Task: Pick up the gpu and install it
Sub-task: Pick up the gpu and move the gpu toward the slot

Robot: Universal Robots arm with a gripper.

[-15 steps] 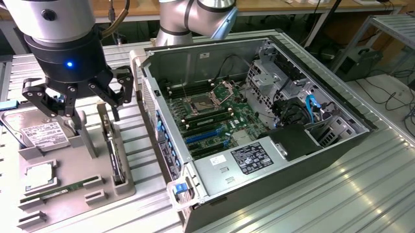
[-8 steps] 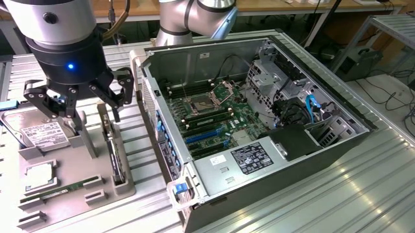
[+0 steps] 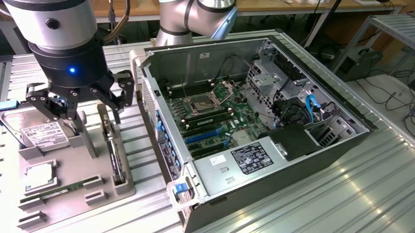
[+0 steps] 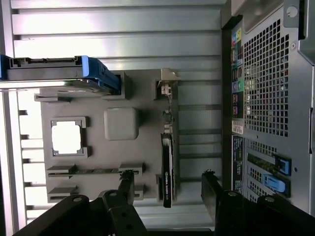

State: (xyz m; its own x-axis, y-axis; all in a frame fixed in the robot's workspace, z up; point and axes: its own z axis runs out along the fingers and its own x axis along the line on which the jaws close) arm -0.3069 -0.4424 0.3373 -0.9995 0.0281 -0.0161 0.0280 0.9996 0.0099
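The gpu [image 3: 117, 160] stands on its edge in a slot along the grey holder tray [image 3: 104, 191], on the side nearest the computer case. In the wrist view the gpu [image 4: 167, 167] is a thin dark strip with its silver bracket at the far end. My gripper [image 3: 93, 114] hangs open above the tray, over the gpu's bracket end, apart from it. The wrist view has my gripper [image 4: 170, 189] with one black finger on each side of the card's line. Nothing is held.
The open computer case [image 3: 337, 145] lies beside the tray, its motherboard with blue slots [image 3: 206, 138] facing up. The tray [image 4: 142, 98] also holds a hard drive [image 3: 39, 133], a square chip [image 3: 39, 176] and a narrow memory stick [image 3: 58, 191]. The table is ribbed metal.
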